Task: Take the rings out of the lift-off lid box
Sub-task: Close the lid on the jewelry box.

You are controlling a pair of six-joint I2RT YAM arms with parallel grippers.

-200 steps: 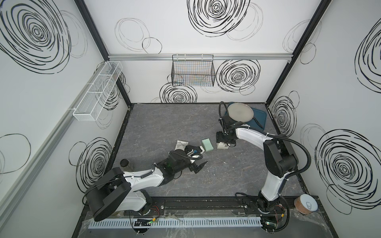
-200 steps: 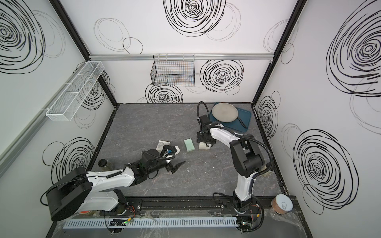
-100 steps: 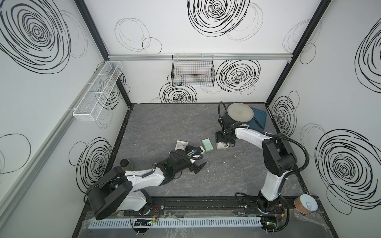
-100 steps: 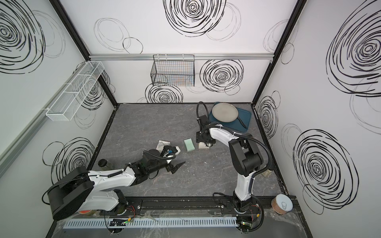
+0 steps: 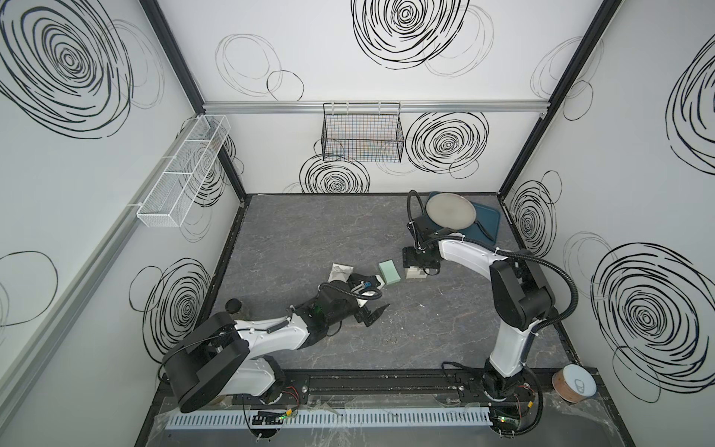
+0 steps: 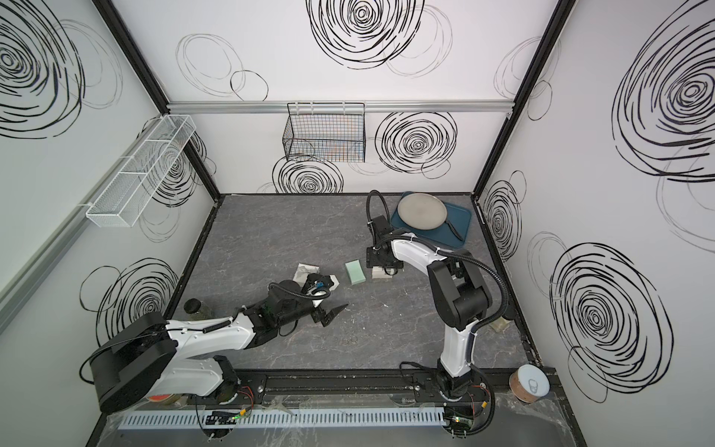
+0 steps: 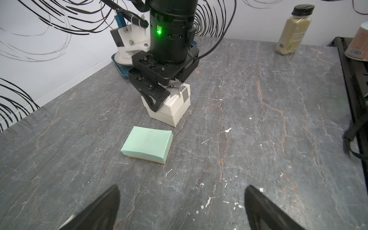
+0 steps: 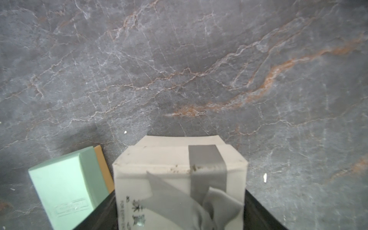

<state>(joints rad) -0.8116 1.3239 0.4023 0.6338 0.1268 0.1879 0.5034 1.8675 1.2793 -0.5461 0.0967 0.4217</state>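
Though seemingly snug inside wide-set right pincer (image 8: 179,194), white lift-off lid box (image 7: 171,112); left pincer (image 7: 182,188) agape.

A: Was anything legible on the white box (image 8: 179,165)?

B: Its lid carried large black characters, seemingly Chinese and cut off by the frame edge. Beside them ran a small line of Latin capitals that seemed to begin "FOR EVERY". The rest was blurred.

A: And the mint-green box (image 7: 147,144)?

B: It bore a faint embossed frame with lines of lettering inside, too small to read in either wrist view.

A: The spice jar (image 7: 293,31)?

B: Its label showed pale lines of print and a barcode low down, and none of it could be made out. The brown tub (image 7: 358,43) near it showed only a barcode, its digits unreadable.
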